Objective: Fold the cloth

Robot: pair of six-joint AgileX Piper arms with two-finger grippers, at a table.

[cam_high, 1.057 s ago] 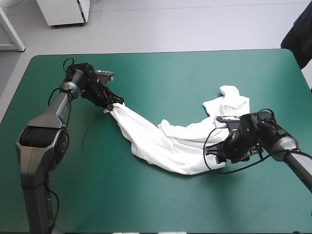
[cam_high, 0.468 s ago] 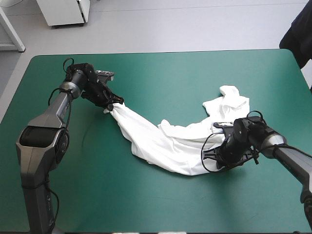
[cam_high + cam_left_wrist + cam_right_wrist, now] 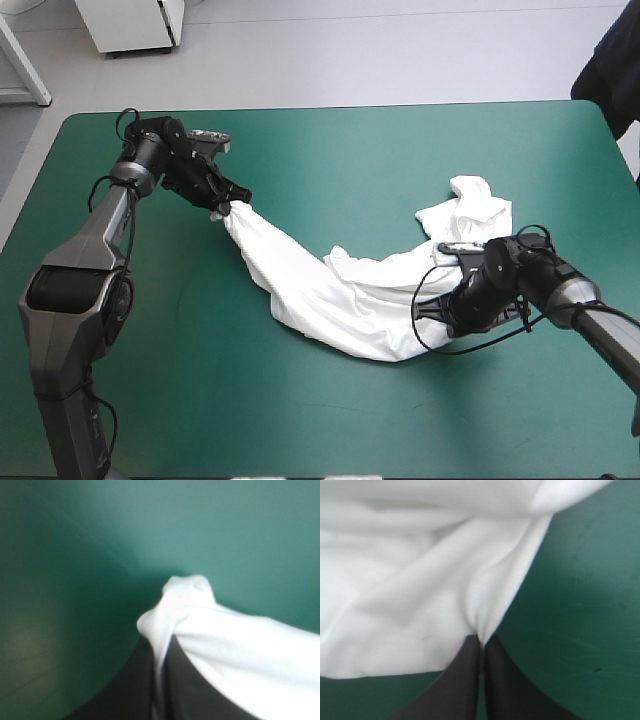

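The white T-shirt (image 3: pixel 345 290) lies stretched in a curved band across the teal-green table (image 3: pixel 330 400), from the far left toward the right. My left gripper (image 3: pixel 228 205) is shut on the T-shirt's far-left end. In the left wrist view a bunched tip of the T-shirt (image 3: pixel 180 607) pokes out past the black fingers (image 3: pixel 135 690). My right gripper (image 3: pixel 440 312) is shut on the T-shirt's near right edge. In the right wrist view the T-shirt (image 3: pixel 420 580) puckers where the fingers (image 3: pixel 465 680) meet. A crumpled part of the cloth (image 3: pixel 470 210) lies beyond the right gripper.
Bare teal-green cover lies along the front of the table and at the far right (image 3: pixel 560 150). A white cabinet (image 3: pixel 130 25) stands on the floor beyond the table's far left edge.
My left gripper has lifted the T-shirt's end a little higher. The right gripper has shifted slightly and closed in on the cloth's near right edge.
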